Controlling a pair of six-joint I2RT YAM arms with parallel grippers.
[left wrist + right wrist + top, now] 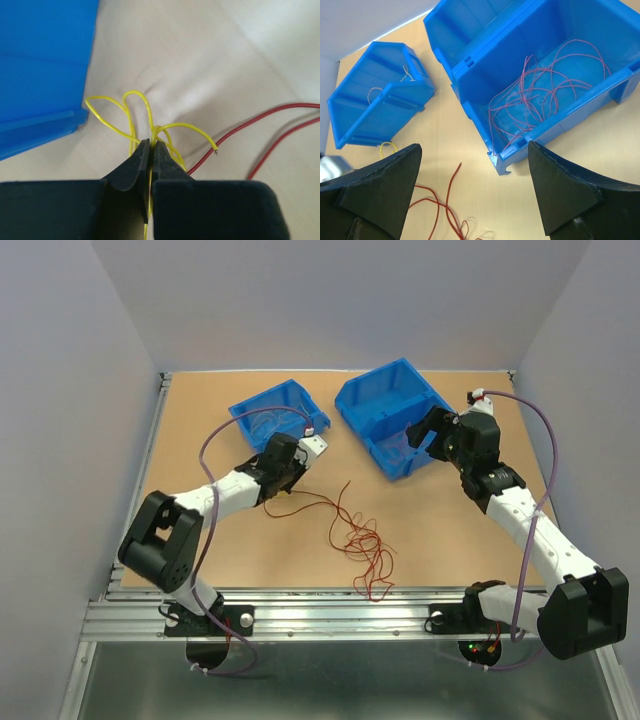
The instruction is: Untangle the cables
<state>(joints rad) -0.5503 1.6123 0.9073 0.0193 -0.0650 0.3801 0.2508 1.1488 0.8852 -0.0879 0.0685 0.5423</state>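
Here, the yellow cable (185, 124) is pinched in my left tool (151, 145), whose fingers are pressed together on it. Its loops fan out past the tips, low over the surface (450, 540) and beside the small blue bin (262, 395). The red cables (365, 545) lie in a loose tangle on the surface nearer the arm bases, and two strands pass just beside that tool. More thin pinkish-red cables (540, 100) coil inside the large blue bin (485, 30). My right tool (472, 150) hangs near that bin's front with its fingers wide apart, holding nothing.
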